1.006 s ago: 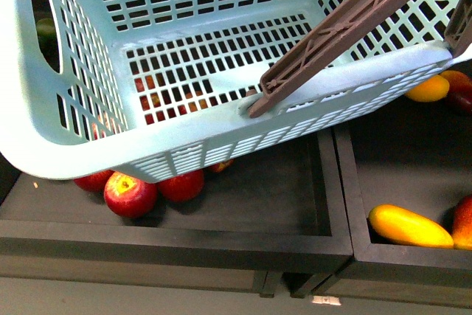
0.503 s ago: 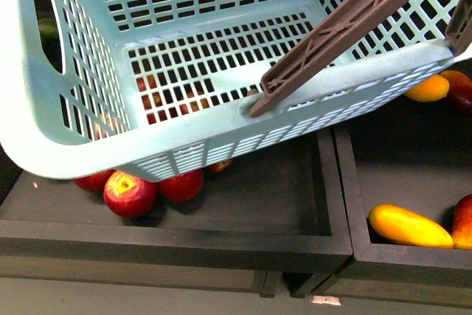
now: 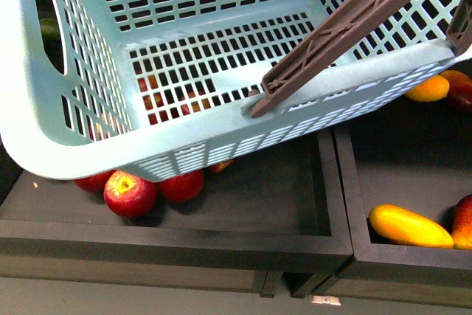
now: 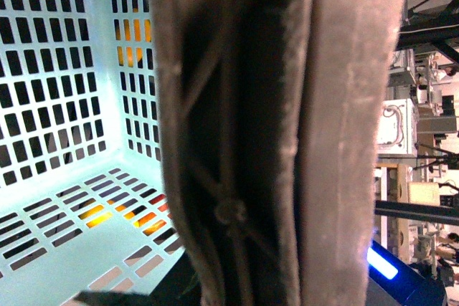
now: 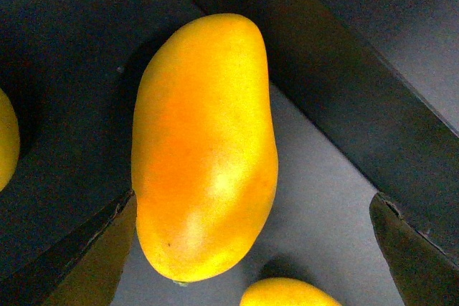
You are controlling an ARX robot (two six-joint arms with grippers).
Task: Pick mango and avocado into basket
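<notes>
**Light teal slotted plastic basket (image 3: 29, 123) hung tilted over the black wooden display bins (image 3: 221, 245); right gripper (image 5: 254, 249) sat above a mango.**

The basket filled most of the front view, over the left bin. Its brown-grey ribbed swing handle (image 3: 346, 27) was raised across the near rim. The bin floors were matte black, with a grey strip of floor below them. That handle blocked the left wrist view; only dark fingertips of the left gripper showed either side of it, so its state could not be told. The right gripper's jaws stood wide apart, either side of a smooth yellow-orange mango (image 5: 204, 148) lying on the dark bin floor near a black wall. Another yellow mango (image 3: 409, 226) lay in the right bin. Red apples (image 3: 130, 194) lay under the basket. A blue light (image 4: 380, 263) glowed by a black part below white lab equipment behind.
</notes>
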